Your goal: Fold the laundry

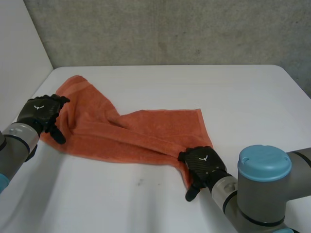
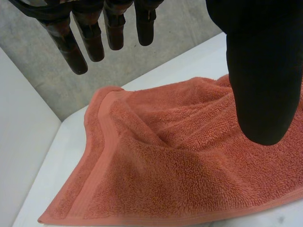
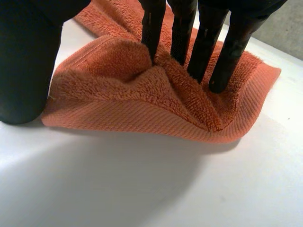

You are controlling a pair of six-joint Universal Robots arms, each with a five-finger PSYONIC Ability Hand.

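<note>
Two black hands work at an orange towel that lies rumpled across the white table, as I see it from my head camera. My left hand is at the towel's left edge. Its fingers are straight, spread well clear of the thumb, and hold nothing. My right hand is at the near right corner. Its straight fingers press down into the cloth, a ridge bunched up beside them, with the thumb apart at the hem.
</note>
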